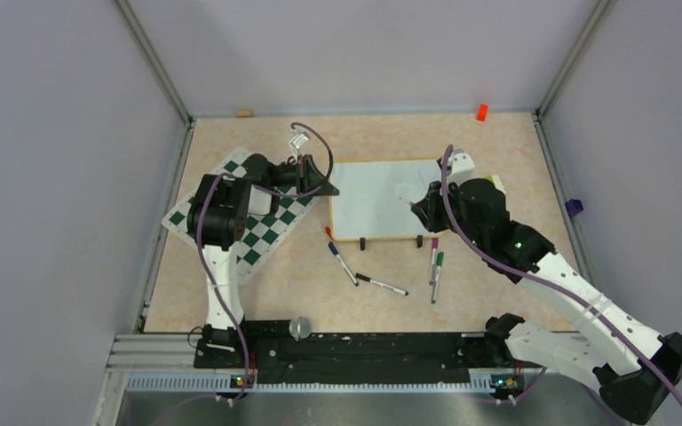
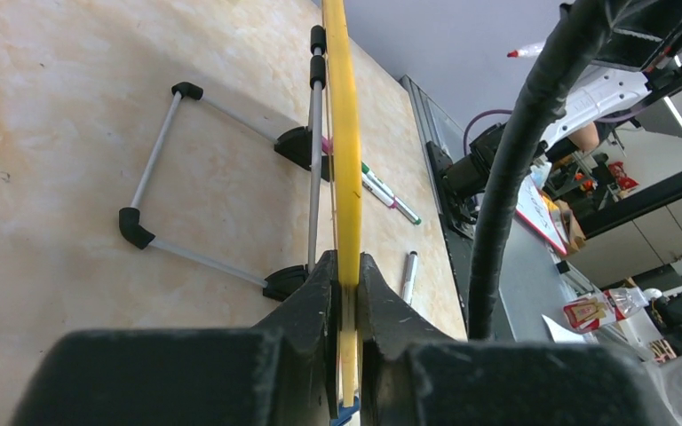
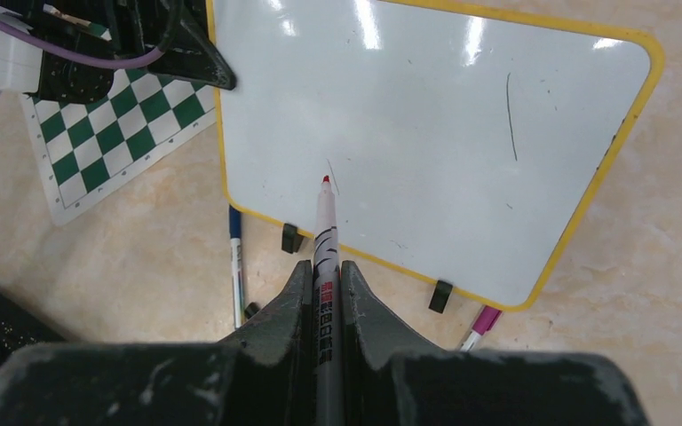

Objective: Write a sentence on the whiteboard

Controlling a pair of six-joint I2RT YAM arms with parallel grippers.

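Whiteboard (image 1: 377, 200) shows in the top view with the left gripper (image 1: 329, 189) at its left edge and the right gripper (image 1: 419, 206) over its right half. Loose pens (image 1: 382, 285) lie just in front of it, a chess mat (image 1: 271, 226) to its left.

From the left wrist, the fingers (image 2: 315, 293) pinch the board's yellow frame (image 2: 344, 133) edge-on.

From the right wrist, the right gripper (image 3: 324, 271) clamps a red marker (image 3: 325, 232), tip over the board's white face near its front edge; whether it touches I can't tell.
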